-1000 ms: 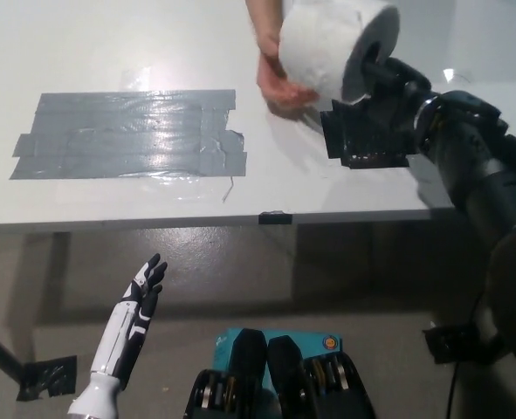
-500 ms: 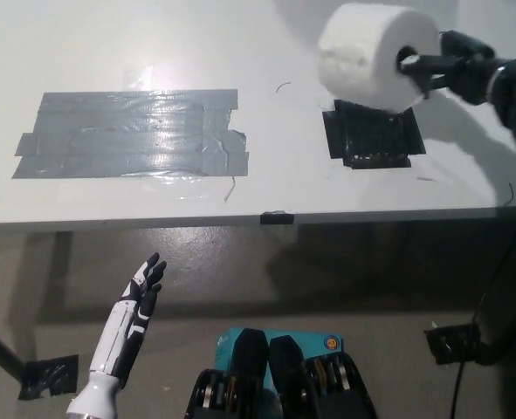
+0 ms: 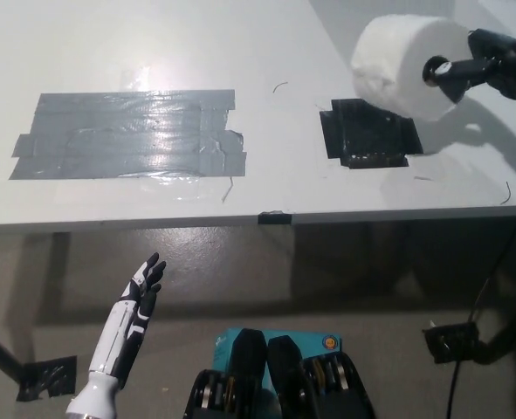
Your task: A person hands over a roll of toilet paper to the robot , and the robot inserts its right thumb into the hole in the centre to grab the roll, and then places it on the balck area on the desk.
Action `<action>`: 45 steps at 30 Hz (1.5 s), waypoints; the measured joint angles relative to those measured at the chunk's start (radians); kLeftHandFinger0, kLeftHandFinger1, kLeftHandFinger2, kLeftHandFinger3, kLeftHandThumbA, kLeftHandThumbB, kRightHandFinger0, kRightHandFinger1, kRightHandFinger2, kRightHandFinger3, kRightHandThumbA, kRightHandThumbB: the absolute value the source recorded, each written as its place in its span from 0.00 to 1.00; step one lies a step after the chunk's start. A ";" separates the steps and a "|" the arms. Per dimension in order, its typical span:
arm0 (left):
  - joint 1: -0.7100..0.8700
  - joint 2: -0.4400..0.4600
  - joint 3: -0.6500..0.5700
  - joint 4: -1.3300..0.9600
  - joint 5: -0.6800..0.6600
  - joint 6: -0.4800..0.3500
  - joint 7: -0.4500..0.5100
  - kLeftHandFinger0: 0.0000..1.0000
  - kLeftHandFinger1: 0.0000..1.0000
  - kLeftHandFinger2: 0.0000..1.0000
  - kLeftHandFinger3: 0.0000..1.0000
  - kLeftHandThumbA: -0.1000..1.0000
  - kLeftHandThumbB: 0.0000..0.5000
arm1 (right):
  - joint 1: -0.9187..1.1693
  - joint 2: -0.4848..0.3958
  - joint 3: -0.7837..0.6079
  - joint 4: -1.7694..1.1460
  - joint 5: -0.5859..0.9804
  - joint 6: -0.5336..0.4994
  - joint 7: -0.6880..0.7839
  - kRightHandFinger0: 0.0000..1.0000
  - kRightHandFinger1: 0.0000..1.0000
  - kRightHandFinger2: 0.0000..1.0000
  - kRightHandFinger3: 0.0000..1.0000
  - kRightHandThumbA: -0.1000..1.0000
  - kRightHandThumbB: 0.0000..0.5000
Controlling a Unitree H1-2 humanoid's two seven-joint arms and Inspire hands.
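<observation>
Head view: right robot hand (image 3: 493,68) grips toilet paper roll (image 3: 404,63) via core, above black patch (image 3: 368,133); left robot hand (image 3: 142,292) open, low.

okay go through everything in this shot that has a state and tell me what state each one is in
toilet paper roll: lifted off the desk, core hole facing right, held on the right hand.
right hand: partly open inside the roll's core.
left hand: open, resting below the desk edge.
black area: bare, nothing on it.
grey tape patch: stuck flat, glossy.
</observation>
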 measured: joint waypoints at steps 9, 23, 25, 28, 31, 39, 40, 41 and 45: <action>-0.002 0.001 0.000 0.000 0.001 0.000 0.000 1.00 1.00 1.00 1.00 1.00 0.39 | 0.013 0.013 0.130 -0.002 -0.087 -0.035 0.002 0.23 0.63 0.84 0.92 0.00 0.46; -0.003 0.004 0.000 0.000 0.003 0.000 0.000 1.00 1.00 1.00 1.00 1.00 0.38 | 0.032 0.033 0.111 -0.005 -0.087 -0.017 0.117 1.00 1.00 1.00 1.00 0.60 0.65; -0.004 0.006 -0.001 0.000 0.003 0.000 0.000 1.00 1.00 1.00 1.00 1.00 0.38 | 0.031 0.032 0.108 -0.006 -0.085 -0.016 0.136 1.00 1.00 1.00 1.00 0.64 0.61; -0.004 0.008 -0.001 0.000 0.004 0.000 0.000 1.00 1.00 1.00 1.00 1.00 0.39 | 0.031 0.031 0.104 -0.007 -0.084 -0.017 0.147 1.00 1.00 1.00 1.00 0.73 0.59; -0.004 0.008 -0.002 0.000 0.004 0.000 0.000 1.00 1.00 1.00 1.00 1.00 0.39 | 0.030 0.032 0.105 -0.008 -0.084 -0.022 0.153 1.00 1.00 1.00 1.00 0.80 0.63; -0.005 0.008 -0.003 0.000 0.007 0.000 0.000 1.00 1.00 1.00 1.00 1.00 0.39 | 0.021 0.037 0.109 -0.016 -0.091 -0.042 0.161 1.00 1.00 1.00 1.00 0.90 0.73; -0.005 0.008 -0.003 0.000 0.008 0.000 0.000 1.00 1.00 1.00 1.00 1.00 0.39 | 0.020 0.039 0.109 -0.019 -0.091 -0.042 0.159 1.00 1.00 1.00 1.00 0.88 0.75; -0.006 0.008 -0.003 0.000 0.008 0.000 0.000 1.00 1.00 1.00 1.00 1.00 0.39 | 0.018 0.042 0.108 -0.024 -0.093 -0.042 0.155 1.00 1.00 1.00 1.00 0.86 0.74; -0.006 0.008 -0.004 0.000 0.009 0.001 0.000 1.00 1.00 1.00 1.00 1.00 0.39 | 0.015 0.051 0.086 -0.050 -0.093 -0.024 0.143 1.00 1.00 1.00 1.00 0.83 0.70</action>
